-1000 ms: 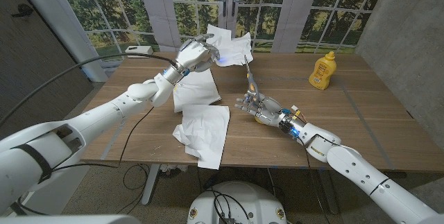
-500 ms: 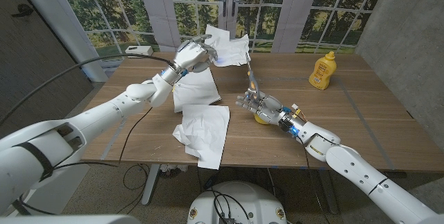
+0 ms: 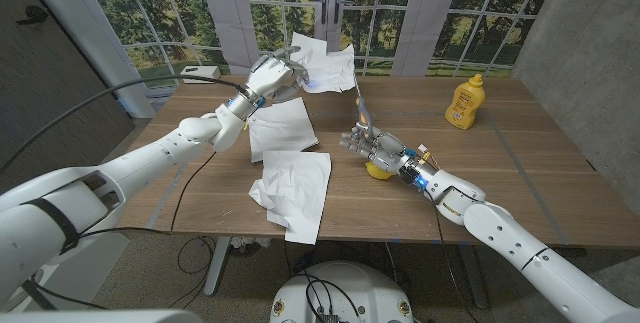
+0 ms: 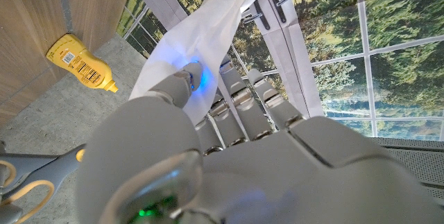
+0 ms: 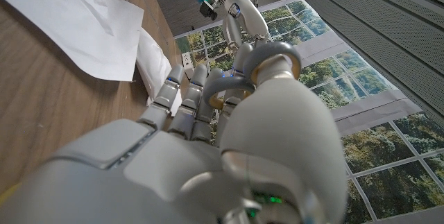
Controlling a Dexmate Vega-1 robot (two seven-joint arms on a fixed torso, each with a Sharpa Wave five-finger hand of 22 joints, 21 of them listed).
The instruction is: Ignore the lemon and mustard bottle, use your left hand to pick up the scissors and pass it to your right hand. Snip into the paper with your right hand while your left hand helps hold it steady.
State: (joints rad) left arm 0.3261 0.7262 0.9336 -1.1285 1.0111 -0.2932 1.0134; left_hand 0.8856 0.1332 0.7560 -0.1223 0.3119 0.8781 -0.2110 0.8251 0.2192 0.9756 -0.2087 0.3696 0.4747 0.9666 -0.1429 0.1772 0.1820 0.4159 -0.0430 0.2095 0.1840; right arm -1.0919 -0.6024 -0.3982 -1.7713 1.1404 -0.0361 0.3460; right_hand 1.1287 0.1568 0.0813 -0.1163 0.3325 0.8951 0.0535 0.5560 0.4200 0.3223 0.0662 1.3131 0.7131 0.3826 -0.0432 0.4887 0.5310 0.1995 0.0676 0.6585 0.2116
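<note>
A mustard bottle (image 3: 463,101) is standing upright near the far right of the wooden table (image 3: 520,178), well clear of both arms, and a lemon (image 3: 378,170) is peeking out from just under the right hand (image 3: 372,149), mostly hidden by it. Two more sheets are lying on the table: a flat one (image 3: 281,129) just below the left forearm and a crumpled one (image 3: 293,191) hanging slightly over the near edge; neither is blocking the work. A small white box (image 3: 200,70) is sitting at the far left corner, and a black cable (image 3: 185,188) is trailing over the left side of the table. Behind it all, tall windows are showing green trees, with a grey wall on the right. The left hand (image 3: 270,78) is holding a sheet of paper (image 3: 322,65) up in the air above the far edge, fingers closed on its corner. The right hand is gripping the scissors (image 3: 362,113) by the handles, fingers curled through the loops, with the blades pointing up to the paper's lower edge; whether they are touching it, I cannot tell. Compared with a second ago, the paper is sitting a little higher and further left, and the right hand is a little higher, uncovering more of the lemon.
</note>
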